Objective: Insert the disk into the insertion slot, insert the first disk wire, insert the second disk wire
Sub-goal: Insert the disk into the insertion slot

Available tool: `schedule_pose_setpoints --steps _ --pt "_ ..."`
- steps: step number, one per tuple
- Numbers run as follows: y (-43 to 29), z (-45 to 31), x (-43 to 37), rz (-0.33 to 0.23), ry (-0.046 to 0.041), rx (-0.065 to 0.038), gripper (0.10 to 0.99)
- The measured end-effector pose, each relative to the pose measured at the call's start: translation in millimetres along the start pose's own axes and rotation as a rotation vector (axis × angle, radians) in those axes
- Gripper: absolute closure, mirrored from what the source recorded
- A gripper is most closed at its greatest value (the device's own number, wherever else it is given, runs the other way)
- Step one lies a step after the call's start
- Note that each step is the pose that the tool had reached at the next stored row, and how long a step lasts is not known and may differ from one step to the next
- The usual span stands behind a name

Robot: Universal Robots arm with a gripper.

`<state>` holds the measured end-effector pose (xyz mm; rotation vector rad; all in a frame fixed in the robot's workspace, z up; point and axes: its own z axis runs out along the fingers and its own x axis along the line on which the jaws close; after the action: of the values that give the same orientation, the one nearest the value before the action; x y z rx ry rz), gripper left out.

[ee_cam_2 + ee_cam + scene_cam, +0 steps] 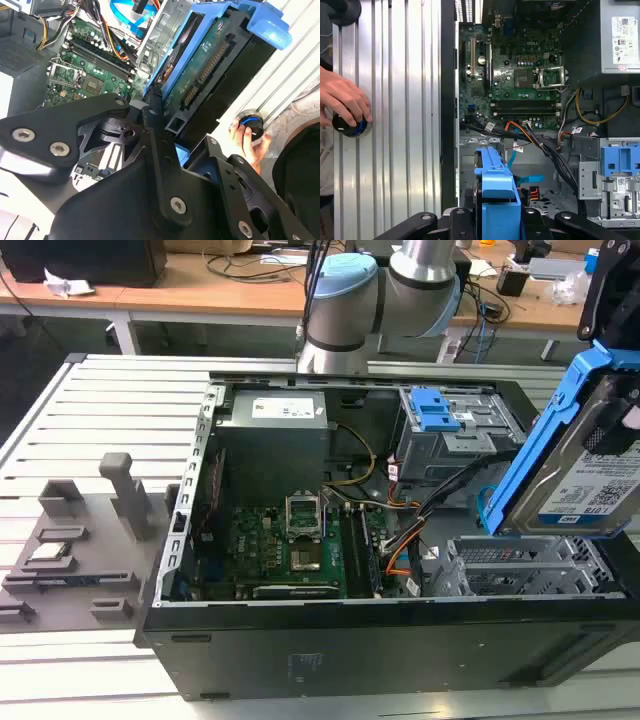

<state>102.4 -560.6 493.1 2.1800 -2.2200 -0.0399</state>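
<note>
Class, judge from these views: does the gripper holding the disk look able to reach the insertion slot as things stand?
Probably yes. The gripper holds the disk tilted above the insertion slot, whose top is open; loose cables beside it might snag.

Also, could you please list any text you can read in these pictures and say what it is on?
Little reads reliably.
White barcode label on the disk: print too small to read.
White label on the power supply: too small to read.
Markings on the motherboard: "DELL"; the rest too small to read.
</note>
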Motion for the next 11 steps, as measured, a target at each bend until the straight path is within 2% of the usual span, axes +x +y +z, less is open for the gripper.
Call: schedule_pose_setpoints --steps 1,4,11 --pt "-0.1 2.1 0.0 0.0 0.0 0.0 0.722" --pt "-0.6 16.2 -0.1 0.0 0.0 -0.001 0.722" --pt "-1.3 33.9 -0.8 0.0 -0.0002 -0.002 0.722"
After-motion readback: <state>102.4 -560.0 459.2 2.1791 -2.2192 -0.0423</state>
